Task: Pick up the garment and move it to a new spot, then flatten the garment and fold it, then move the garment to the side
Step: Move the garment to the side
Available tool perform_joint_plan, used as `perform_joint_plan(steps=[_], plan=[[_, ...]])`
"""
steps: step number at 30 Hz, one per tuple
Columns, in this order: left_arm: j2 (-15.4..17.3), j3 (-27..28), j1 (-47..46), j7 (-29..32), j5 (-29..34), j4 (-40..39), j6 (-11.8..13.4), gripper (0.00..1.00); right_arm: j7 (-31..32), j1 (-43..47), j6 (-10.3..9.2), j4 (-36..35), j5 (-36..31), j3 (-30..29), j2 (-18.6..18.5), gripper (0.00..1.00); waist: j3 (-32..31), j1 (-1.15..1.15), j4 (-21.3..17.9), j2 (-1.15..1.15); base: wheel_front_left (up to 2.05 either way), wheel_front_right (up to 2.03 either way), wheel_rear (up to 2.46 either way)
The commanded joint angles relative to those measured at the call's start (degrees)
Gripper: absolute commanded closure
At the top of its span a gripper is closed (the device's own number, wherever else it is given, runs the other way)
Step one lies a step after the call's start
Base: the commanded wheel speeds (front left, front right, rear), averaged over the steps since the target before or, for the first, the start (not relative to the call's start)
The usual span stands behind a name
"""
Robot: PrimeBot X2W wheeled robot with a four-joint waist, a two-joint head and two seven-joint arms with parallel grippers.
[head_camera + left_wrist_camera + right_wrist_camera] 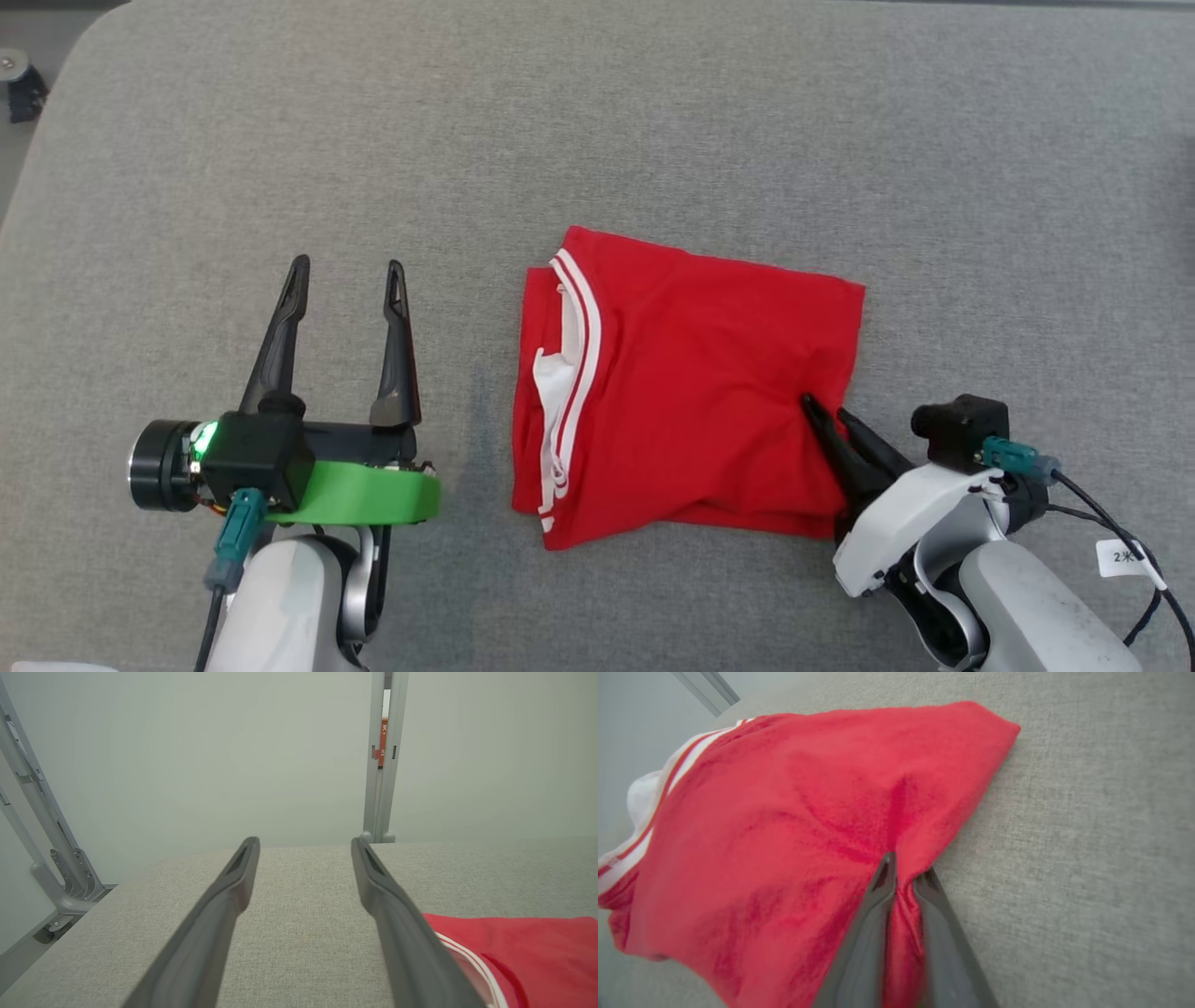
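folded red garment [691, 392], white-striped edge, pinched by right hand [826, 415].

Grips a pinched-up ridge of the red garment [784, 821] with the right gripper [906, 877], close to the cloth's right edge. Lies creased on grey cushion [1087, 858], white stripes [626, 858] at far left.

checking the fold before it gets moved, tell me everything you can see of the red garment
The red garment looks like soft knit cloth, folded into a rough rectangle and lying flat on the grey fabric surface. White stripes run along its left edge, with white cloth showing inside there. Creases radiate from its near right part, where the right gripper is shut on a pinched ridge of cloth.
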Motion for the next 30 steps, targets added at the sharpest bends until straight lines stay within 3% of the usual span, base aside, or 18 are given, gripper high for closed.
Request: perform_joint_plan(steps=[1,8,16,21,30], plan=[[0.32,0.55,0.11,-0.15,0.43,-0.22,-0.14,0.0,-0.76,-0.99,-0.02,-0.91,0.32,0.78,-0.87,1.0,-0.3,0.0,-3.81,0.0,0.0,0.0,0.0],[0.84,0.88,-1.91,-0.15,1.87,-1.47,-1.24,0.0,-4.78,-1.84,-0.07,-5.49,1.03,-0.61,-6.63,1.0,0.39,0.0,-12.59,0.0,0.0,0.0,0.0],[1.5,-1.1,-4.84,-0.15,3.48,-1.95,-2.91,0.0,-5.66,-8.77,-0.06,-3.83,3.48,-3.64,-14.59,1.0,4.48,0.0,-19.59,0.0,0.0,0.0,0.0],[2.41,-2.51,-8.06,-0.15,5.01,-1.68,-3.92,0.0,-6.85,-18.21,-0.06,-0.42,5.88,-2.5,-19.18,1.0,9.04,0.0,-20.27,0.0,0.0,0.0,0.0],[2.95,-4.68,-13.11,-0.07,6.58,-2.77,-4.77,0.0,-7.34,-29.14,-0.06,7.78,9.38,-5.45,-31.78,1.0,17.01,0.0,-18.74,0.0,0.0,0.0,0.0]])
